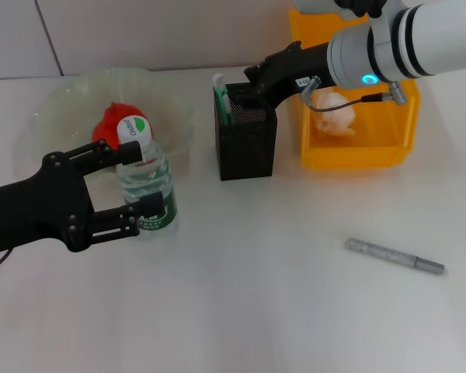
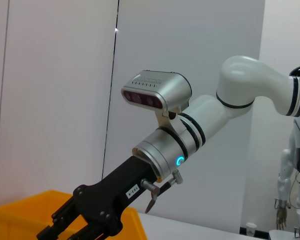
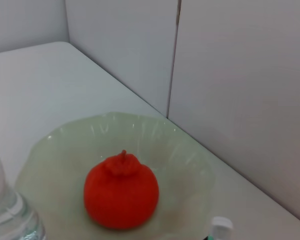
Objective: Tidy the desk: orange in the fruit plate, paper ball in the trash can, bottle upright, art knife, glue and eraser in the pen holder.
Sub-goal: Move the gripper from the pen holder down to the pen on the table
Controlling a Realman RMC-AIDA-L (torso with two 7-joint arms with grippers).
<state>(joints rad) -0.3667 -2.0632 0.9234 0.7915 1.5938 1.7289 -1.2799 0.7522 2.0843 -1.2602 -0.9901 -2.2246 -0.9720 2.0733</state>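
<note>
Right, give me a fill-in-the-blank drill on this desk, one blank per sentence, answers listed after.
1. The red-orange fruit lies in the pale green ____.
2. The clear plastic water bottle stands ____ between the left pincer's fingers.
3. The crumpled white paper ball lies in the ____ plastic bin.
4. The right pincer hangs over the black mesh ____.

Answers: plate; upright; yellow; pen holder

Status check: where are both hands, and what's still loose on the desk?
Left hand open around upright bottle. Right hand over pen holder, grip unclear. Orange in fruit plate, paper ball binned. Art knife still on desk.
</note>
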